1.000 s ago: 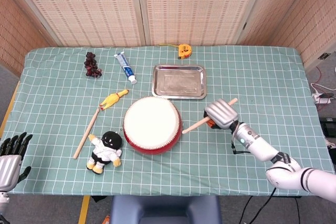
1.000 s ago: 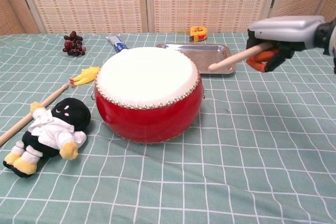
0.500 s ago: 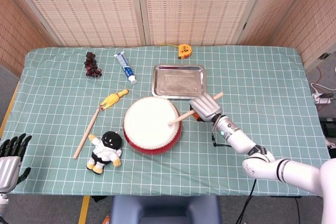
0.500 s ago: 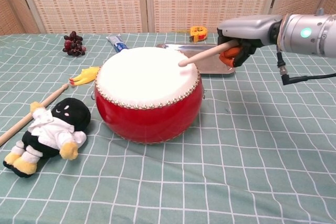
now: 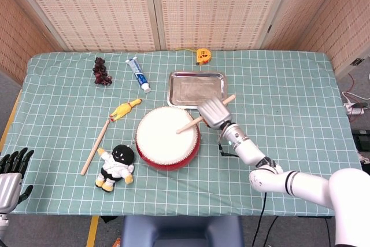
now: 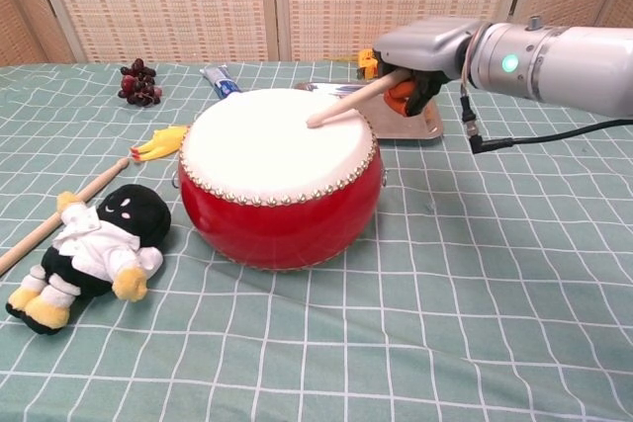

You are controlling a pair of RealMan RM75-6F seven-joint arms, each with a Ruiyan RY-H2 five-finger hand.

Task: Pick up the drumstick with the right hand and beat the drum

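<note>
Drumstick poised over the drumhead, ready for a strike.

At the centre of the head view, the right hand (image 5: 213, 112) grips the drumstick (image 5: 199, 118) with its fingers wrapped around the shaft, the tip slanting down over the right part of the white skin of the red drum (image 5: 167, 137). In the chest view the tip sits at or just above the skin; contact cannot be confirmed. A good beat likely calls for a short downward flick that lands on the skin well inside the studded rim, then a quick lift so the tip rebounds instead of pressing. The grip should stay firm. The left hand (image 5: 11, 169), at the lower left edge, rests spread and empty.
</note>
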